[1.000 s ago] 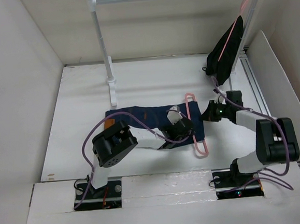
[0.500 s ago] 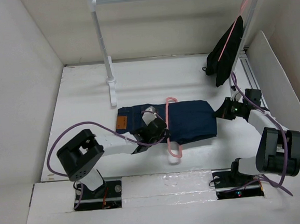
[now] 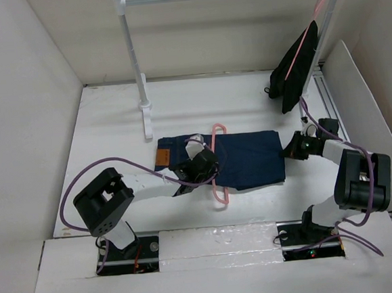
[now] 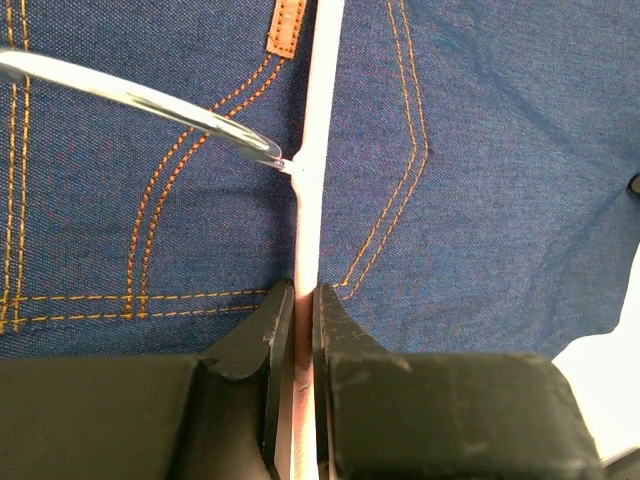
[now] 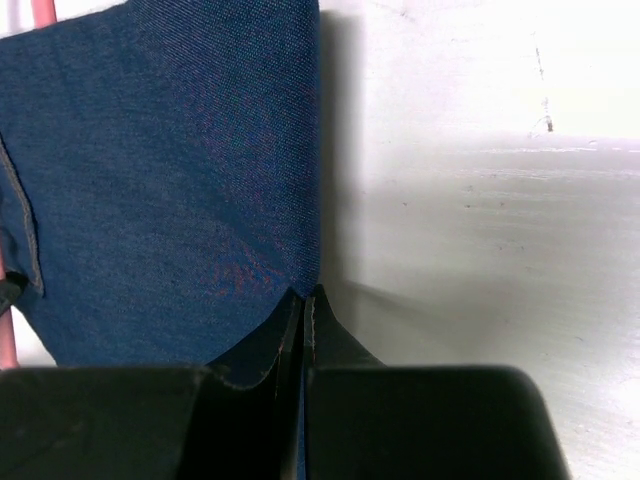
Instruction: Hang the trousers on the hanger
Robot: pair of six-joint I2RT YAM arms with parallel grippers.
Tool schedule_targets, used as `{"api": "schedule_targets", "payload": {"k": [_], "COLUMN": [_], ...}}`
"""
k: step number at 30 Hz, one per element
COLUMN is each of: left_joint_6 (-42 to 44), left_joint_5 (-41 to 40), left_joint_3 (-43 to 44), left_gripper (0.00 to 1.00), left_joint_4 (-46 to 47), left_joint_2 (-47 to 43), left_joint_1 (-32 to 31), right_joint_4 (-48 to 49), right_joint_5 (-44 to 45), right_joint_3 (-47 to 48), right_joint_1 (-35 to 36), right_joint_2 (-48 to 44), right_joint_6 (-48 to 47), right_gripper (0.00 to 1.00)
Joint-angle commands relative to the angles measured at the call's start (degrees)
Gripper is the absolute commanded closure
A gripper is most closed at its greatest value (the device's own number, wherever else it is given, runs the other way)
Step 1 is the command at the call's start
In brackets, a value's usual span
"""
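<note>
Trousers (image 3: 248, 159): folded flat mid-table (image 3: 113, 126), waist end toward left, tan patch showing. Hanger (image 4: 320, 100): lying across trousers by back pockets, one loop end past far edge, other past near edge onto table. Left gripper (image 4: 303, 300): fingers pinched tight on hanger's pink bar. Right gripper (image 5: 303, 300): fingers closed on trousers' right edge.

Bare counter (image 3: 107, 143) lies open left of the trousers (image 3: 251, 159) and behind them, between the rack post (image 3: 134, 63) and the hanging black garment (image 3: 295, 67). The post's foot stands near their far left corner; the garment hangs close behind the right pincer (image 3: 292, 147).
</note>
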Motion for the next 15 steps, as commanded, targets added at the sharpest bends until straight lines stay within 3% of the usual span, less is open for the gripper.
{"api": "schedule_targets", "payload": {"k": [1, 4, 6, 7, 8, 10, 11, 13, 15], "left_joint_6": [1.56, 2.35, 2.27, 2.18, 2.18, 2.18, 2.53, 3.49, 4.20], "left_joint_5": [-4.88, -8.13, -10.41, -11.03, -11.73, -14.37, -15.68, -19.64, -21.92], "left_joint_3": [1.67, 6.23, 8.87, 9.67, 10.46, 13.88, 15.02, 18.71, 22.65], "left_gripper": [1.00, 1.00, 1.00, 1.00, 1.00, 1.00, 1.00, 1.00, 1.00], "left_joint_4": [-2.02, -5.89, -8.60, -8.97, -10.45, -13.97, -15.37, -20.02, -22.48], "left_joint_2": [-0.89, -0.37, -0.54, -0.98, -1.16, -2.38, -3.00, -4.92, -5.72], "left_joint_1": [0.60, -1.17, -2.57, -2.57, -3.18, -4.76, -5.55, -8.44, -9.86], "right_joint_4": [3.86, 3.51, 2.99, 2.81, 2.37, -1.13, -2.72, -7.90, -13.42], "right_joint_5": [3.99, 3.91, 3.73, 3.21, 2.94, 2.24, 2.06, 1.97, 1.54], "right_joint_3": [0.61, 0.52, 0.61, 0.70, 1.05, 2.19, 3.67, 5.35, 8.85], "right_joint_1": [-0.85, -0.32, -0.32, 0.20, 0.82, 1.35, 2.31, 3.63, 4.25], "right_joint_2": [-1.27, -0.57, -0.66, -1.01, -1.44, -3.90, -5.30, -11.97, -19.59], "right_joint_6": [-2.21, -2.65, -2.91, -3.00, -3.26, -5.35, -5.81, -6.51, -6.60], "right_gripper": [1.00, 1.00, 0.88, 0.81, 0.65, 0.50, 0.37, 0.21, 0.14]}}
